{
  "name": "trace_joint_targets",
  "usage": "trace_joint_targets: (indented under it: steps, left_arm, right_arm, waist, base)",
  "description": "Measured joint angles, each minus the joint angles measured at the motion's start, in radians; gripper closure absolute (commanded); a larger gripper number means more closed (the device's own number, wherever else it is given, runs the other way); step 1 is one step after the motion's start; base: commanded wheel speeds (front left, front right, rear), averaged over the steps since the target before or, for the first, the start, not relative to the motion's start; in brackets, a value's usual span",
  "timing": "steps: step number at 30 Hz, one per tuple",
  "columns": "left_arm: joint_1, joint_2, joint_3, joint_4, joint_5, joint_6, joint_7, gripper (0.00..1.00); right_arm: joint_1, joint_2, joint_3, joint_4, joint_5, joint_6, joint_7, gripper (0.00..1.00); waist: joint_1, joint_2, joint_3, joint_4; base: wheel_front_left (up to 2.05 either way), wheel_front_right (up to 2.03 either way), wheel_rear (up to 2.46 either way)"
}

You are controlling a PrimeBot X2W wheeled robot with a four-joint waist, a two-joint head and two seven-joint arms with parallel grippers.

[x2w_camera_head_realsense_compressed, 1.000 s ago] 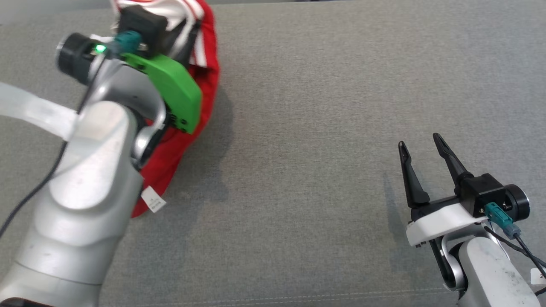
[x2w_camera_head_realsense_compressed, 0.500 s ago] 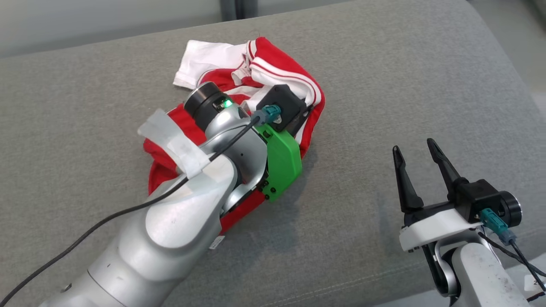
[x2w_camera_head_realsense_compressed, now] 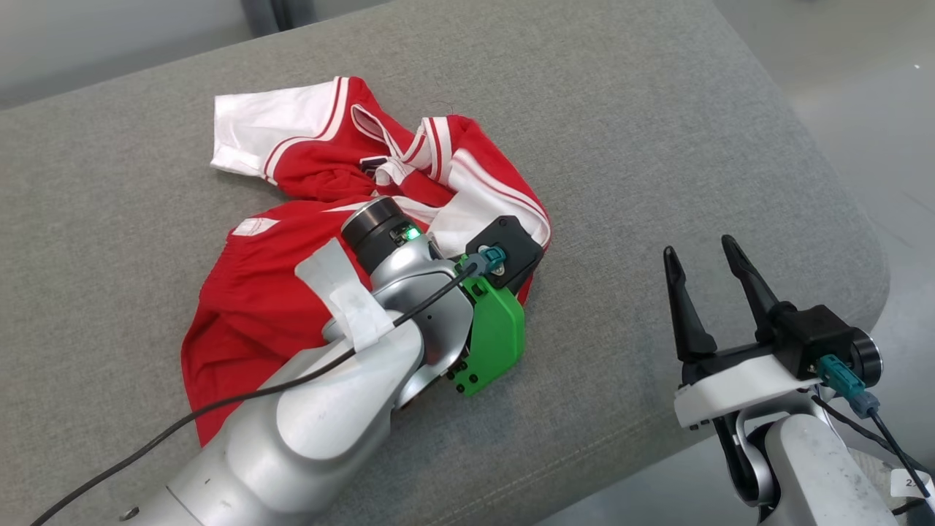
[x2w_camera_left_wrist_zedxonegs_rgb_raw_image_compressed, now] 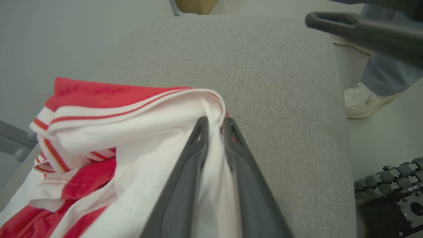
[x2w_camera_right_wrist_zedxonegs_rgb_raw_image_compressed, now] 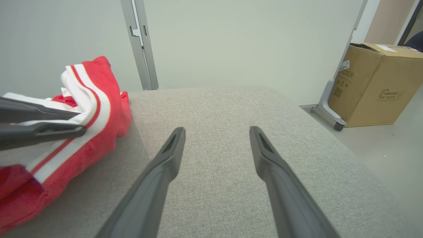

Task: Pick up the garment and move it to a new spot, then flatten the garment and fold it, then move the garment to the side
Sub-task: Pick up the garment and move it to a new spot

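Nearest to us, by the near right corner of the grey cushion (x2w_camera_head_realsense_compressed: 621, 146), we are holding the right gripper (x2w_camera_head_realsense_compressed: 698, 246) with its fingers spread apart and nothing between them. To its left, we are reaching the left gripper (x2w_camera_left_wrist_zedxonegs_rgb_raw_image_compressed: 215, 119) across the cushion, its fingers pinched together on a white striped sleeve fold of the garment (x2w_camera_head_realsense_compressed: 263, 292). This crumpled red and white shirt is lying left of centre, stretching from its hem near the front edge to a white sleeve toward the far edge. The left arm is therefore the farther one, and it is gripping the shirt's right end. Bare cushion is lying open to the right and beyond, though the right edge is dropping away close by. Past that edge, a person's shoe (x2w_camera_left_wrist_zedxonegs_rgb_raw_image_compressed: 363, 102) is standing on the floor.
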Motion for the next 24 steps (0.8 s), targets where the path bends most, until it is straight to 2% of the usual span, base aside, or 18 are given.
trace_joint_targets:
  steps: [1, 2, 8, 14, 21, 24]
  left_arm:
    - [0.0, -0.002, 0.001, 0.004, 0.0, 0.0, -0.001, 0.34]
    - [0.0, -0.003, 0.004, 0.011, 0.002, -0.003, -0.01, 0.0]
    - [0.004, -0.003, 0.032, 0.021, -0.005, -0.002, -0.045, 0.0]
    - [0.003, 0.002, 0.115, -0.011, -0.016, 0.043, -0.096, 0.0]
    - [0.05, 0.11, 0.181, 0.013, -0.03, 0.085, -0.106, 0.0]
    - [0.088, 0.147, 0.201, 0.041, -0.043, 0.09, -0.105, 0.0]
  right_arm:
    - [0.0, 0.0, -0.003, 0.0, 0.002, 0.0, 0.0, 0.0]
    - [0.0, 0.001, -0.007, 0.0, 0.002, -0.002, 0.0, 0.0]
    - [0.001, 0.001, -0.037, 0.0, 0.002, -0.012, 0.0, 0.0]
    - [0.002, -0.009, -0.057, 0.0, 0.001, -0.012, 0.0, 0.0]
    - [0.028, -0.02, -0.073, 0.005, -0.004, -0.012, 0.0, 0.0]
    - [0.039, -0.023, -0.076, 0.006, -0.006, -0.01, 0.0, 0.0]
  waist:
    - [0.0, 0.0, 0.004, -0.007]
    - [0.0, 0.0, 0.008, -0.013]
    - [0.0, 0.0, 0.014, -0.004]
    - [0.0, 0.0, 0.0, 0.039]
    - [0.0, 0.0, -0.026, 0.099]
    - [0.0, 0.0, -0.038, 0.125]
  base:
    - [0.0, 0.0, 0.0]
    - [0.0, 0.0, 0.0]
    - [0.0, 0.0, 0.0]
    - [0.0, 0.0, 0.0]
    - [0.0, 0.0, 0.0]
    - [0.0, 0.0, 0.0]
